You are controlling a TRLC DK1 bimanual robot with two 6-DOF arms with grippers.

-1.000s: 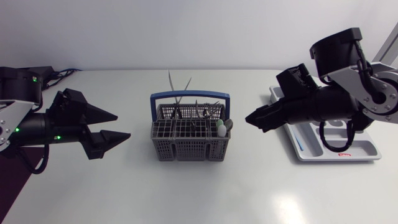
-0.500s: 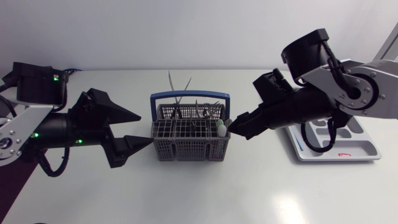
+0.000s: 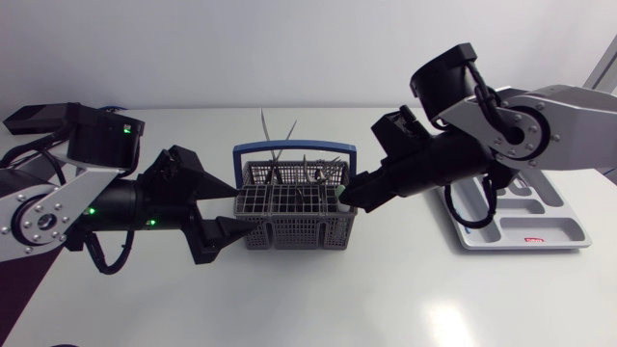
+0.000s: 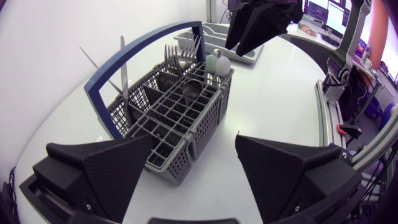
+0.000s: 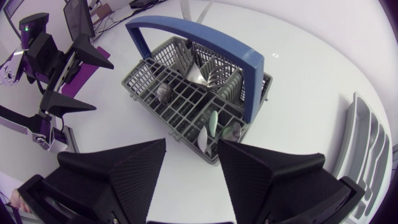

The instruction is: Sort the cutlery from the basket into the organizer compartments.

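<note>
A grey cutlery basket (image 3: 289, 214) with a blue handle (image 3: 294, 147) stands mid-table. It holds upright knives (image 3: 264, 125), forks (image 4: 177, 56) and two pale-handled pieces (image 5: 207, 129). My left gripper (image 3: 234, 208) is open at the basket's left end, and the basket's near corner (image 4: 177, 163) lies just ahead of its spread fingers. My right gripper (image 3: 347, 196) hovers over the basket's right end, above the pale handles, its fingers (image 5: 121, 174) a little apart with nothing between them. The white organizer (image 3: 564, 234) lies at the right, partly hidden by the right arm.
Bare table lies in front of the basket and behind it. The organizer's long compartments (image 5: 368, 140) show beside the right gripper. The right gripper (image 4: 258, 25) hangs over the far end of the basket in the left wrist view.
Both arms have swung in towards the basket, the left from the left side and the right from over the organizer. The right gripper's fingers have narrowed somewhat.
</note>
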